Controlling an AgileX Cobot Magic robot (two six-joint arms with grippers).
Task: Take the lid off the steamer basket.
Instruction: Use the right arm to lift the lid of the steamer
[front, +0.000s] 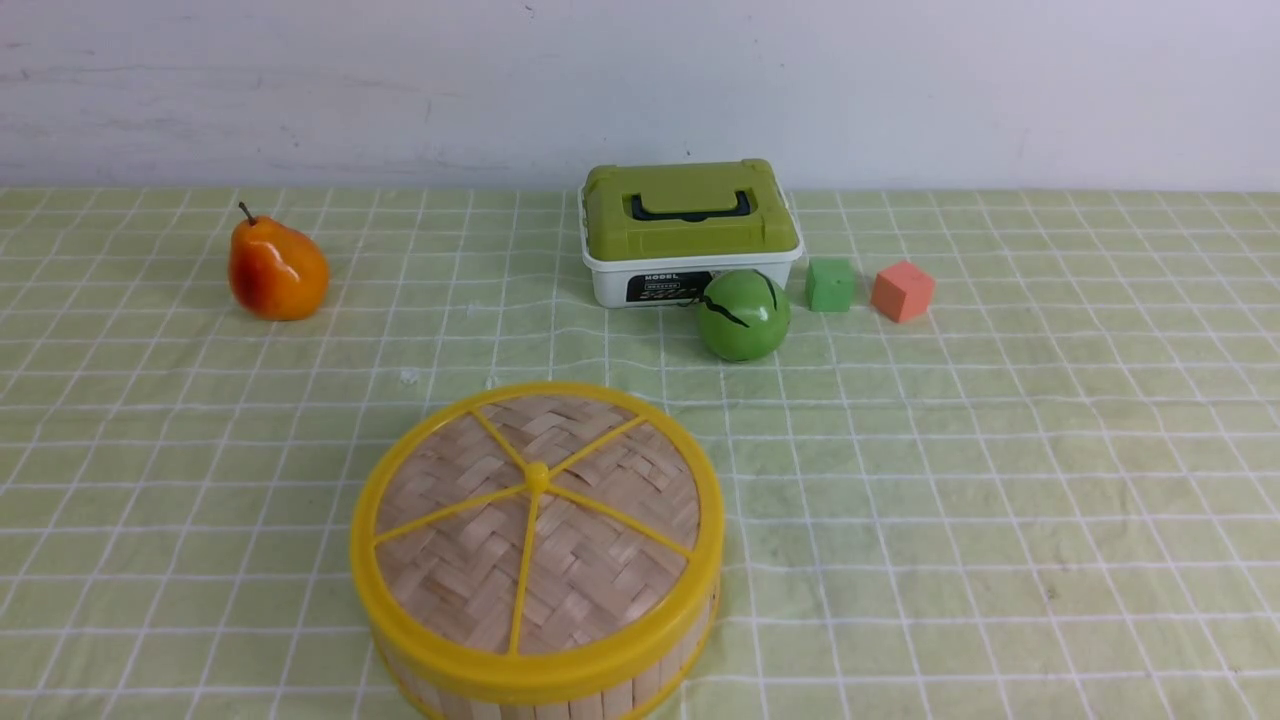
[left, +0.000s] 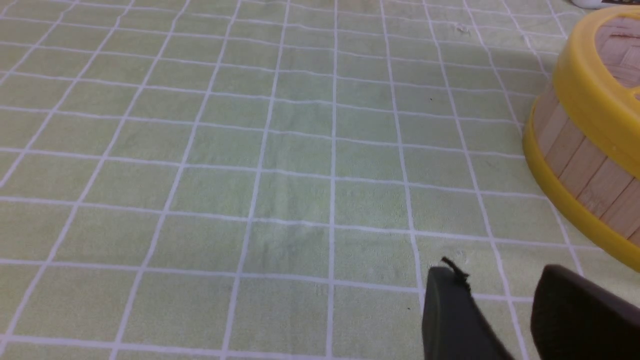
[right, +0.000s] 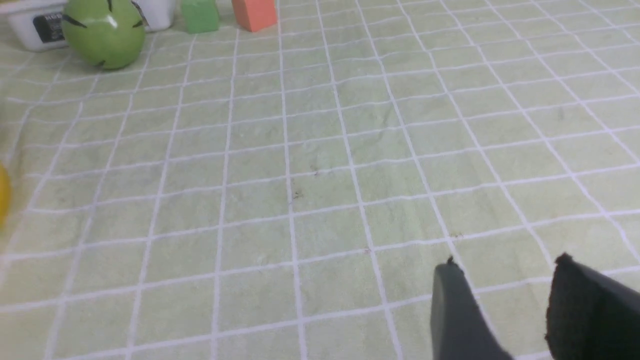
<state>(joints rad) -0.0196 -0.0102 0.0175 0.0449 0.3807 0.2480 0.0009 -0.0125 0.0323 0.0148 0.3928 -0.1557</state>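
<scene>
The lid (front: 535, 525), a woven tan bamboo disc with a yellow rim and yellow spokes meeting at a centre knob, sits flat on the steamer basket (front: 560, 700) near the front of the table, left of centre. The basket's slat wall (left: 575, 160) and the lid's rim (left: 590, 95) show in the left wrist view. My left gripper (left: 495, 280) is open and empty above bare cloth, apart from the basket. My right gripper (right: 505, 272) is open and empty above bare cloth to the basket's right. Neither arm shows in the front view.
A white box with a green lid (front: 690, 225) stands at the back centre. A green ball (front: 743, 315), a green cube (front: 831, 284) and an orange cube (front: 902, 290) lie beside it. An orange pear (front: 276, 268) stands at the back left. A green checked cloth (front: 1000, 480) covers the table.
</scene>
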